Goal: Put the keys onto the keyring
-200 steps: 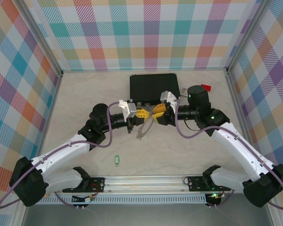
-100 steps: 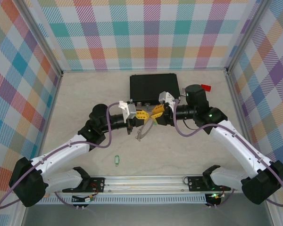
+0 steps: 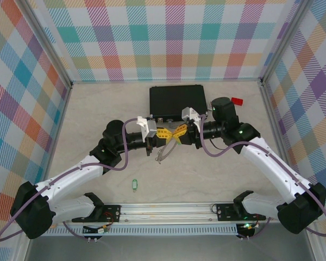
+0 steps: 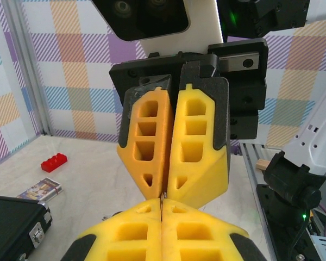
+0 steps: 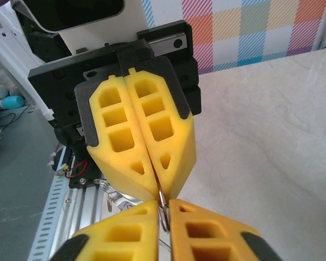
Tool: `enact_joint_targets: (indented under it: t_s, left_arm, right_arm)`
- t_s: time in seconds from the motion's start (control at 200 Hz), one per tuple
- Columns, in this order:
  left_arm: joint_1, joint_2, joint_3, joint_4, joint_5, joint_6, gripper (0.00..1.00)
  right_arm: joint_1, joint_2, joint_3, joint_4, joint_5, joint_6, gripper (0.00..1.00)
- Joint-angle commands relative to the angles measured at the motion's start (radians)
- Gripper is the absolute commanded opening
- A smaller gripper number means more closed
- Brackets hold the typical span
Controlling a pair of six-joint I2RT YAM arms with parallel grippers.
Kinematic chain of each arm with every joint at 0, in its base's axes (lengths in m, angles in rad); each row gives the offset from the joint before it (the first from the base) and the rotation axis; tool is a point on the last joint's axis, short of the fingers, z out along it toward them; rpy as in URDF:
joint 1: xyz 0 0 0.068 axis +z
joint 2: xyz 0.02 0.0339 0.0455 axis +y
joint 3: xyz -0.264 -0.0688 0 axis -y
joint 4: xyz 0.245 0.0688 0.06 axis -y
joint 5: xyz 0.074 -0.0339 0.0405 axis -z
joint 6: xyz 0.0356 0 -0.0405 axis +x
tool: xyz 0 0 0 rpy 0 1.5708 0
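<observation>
Keyring [image 5: 162,205] held just in front of case [image 3: 176,100], left pincer [image 3: 167,134] and right pincer [image 3: 175,132] tip to tip, both pinching it, green key [image 3: 133,185] on table [image 3: 98,119] well nearer than case.

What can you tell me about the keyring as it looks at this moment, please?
The keyring is a thin, shiny grey metal hoop, like wire. It is pinched at one stretch of its rim by the shut jaws of the left gripper and the right gripper, which meet tip to tip just in front of the black case. The rest of the loop hangs free below them, above the table.
</observation>
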Motion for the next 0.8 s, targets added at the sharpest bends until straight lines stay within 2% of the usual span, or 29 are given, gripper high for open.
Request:
enact_joint_targets:
  t_s: [0.0,0.06,0.11,0.295,0.34,0.4,0.48,0.71,0.795]
  left_arm:
    - [-0.017,0.002,0.028,0.030,0.026,-0.010,0.00]
    - [-0.015,0.004,0.028,0.031,0.026,-0.012,0.00]
    - [-0.015,0.003,0.028,0.031,0.027,-0.012,0.00]
    - [-0.016,0.003,0.029,0.035,0.022,-0.017,0.00]
    - [-0.016,0.001,0.028,0.037,0.014,-0.019,0.11]
    - [-0.015,-0.002,0.026,0.039,0.004,-0.021,0.18]
    - [-0.016,-0.012,0.020,0.044,-0.029,-0.031,0.46]
    - [-0.015,-0.070,-0.023,0.071,-0.163,-0.045,0.65]
    - [-0.015,-0.100,-0.050,0.089,-0.210,-0.052,0.66]
  right_arm:
    - [0.010,0.010,0.037,-0.025,-0.049,-0.024,0.07]
    - [0.011,0.013,0.037,-0.025,-0.042,-0.023,0.07]
    - [0.012,0.013,0.037,-0.024,-0.035,-0.020,0.00]
    - [0.013,0.008,0.032,-0.014,-0.020,-0.020,0.00]
    - [0.012,0.002,0.025,-0.006,-0.016,-0.020,0.00]
    - [0.013,-0.006,0.017,0.006,-0.002,-0.019,0.00]
    - [0.012,-0.022,0.002,0.026,0.027,-0.017,0.00]
    - [0.012,-0.057,-0.020,0.060,0.141,-0.021,0.00]
    - [0.013,-0.062,-0.021,0.059,0.209,-0.024,0.00]
